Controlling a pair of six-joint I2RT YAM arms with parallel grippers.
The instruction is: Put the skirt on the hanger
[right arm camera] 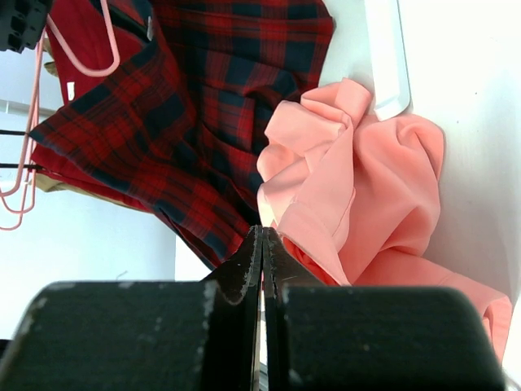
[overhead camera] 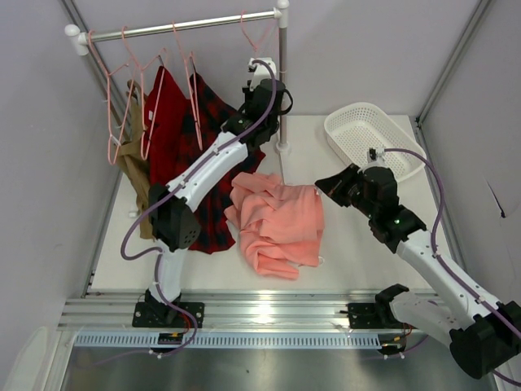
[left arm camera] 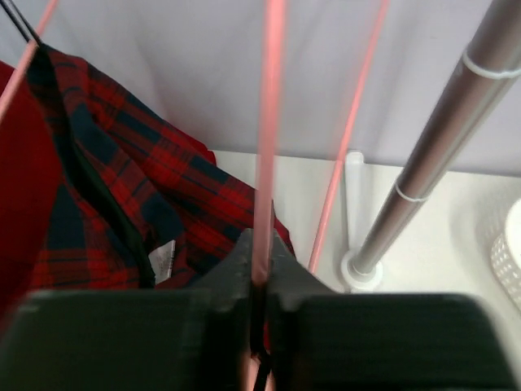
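The left pincer (left arm camera: 261, 244) is seen pressed together on the thin wire of the hanger (left arm camera: 269, 122), which runs straight up from between its fingertips in the left wrist view. This pincer is raised at the far side of the scene, just beside the upright post (left arm camera: 440, 138) at the right end of the white rail (overhead camera: 187, 26), and the pinched hanger hangs there, apart from the others. The right pincer (right arm camera: 262, 240) is held pressed together with the edge of the skirt between its fingers. It hangs over the worktop (overhead camera: 350, 244), just right of the skirt (overhead camera: 277, 224) and pointed towards it.

The skirt is found crumpled in a loose heap on the worktop, near the middle and nearer than the rail. Its left edge lies against the hem of the plaid shirt (overhead camera: 216, 163). The skirt is gripped at its edge by the right pincer, and it is not on the hanger.

The plaid shirt is hung from the rail, with its lower part spread over the worktop. To its left a plain red garment (overhead camera: 167, 114) is hung, and further left a tan garment (overhead camera: 138, 175). Several more pink hangers (overhead camera: 122, 106) are seen at the left end of the rail. A white basket (overhead camera: 370, 134) is set at the far right of the worktop, well apart from the skirt.
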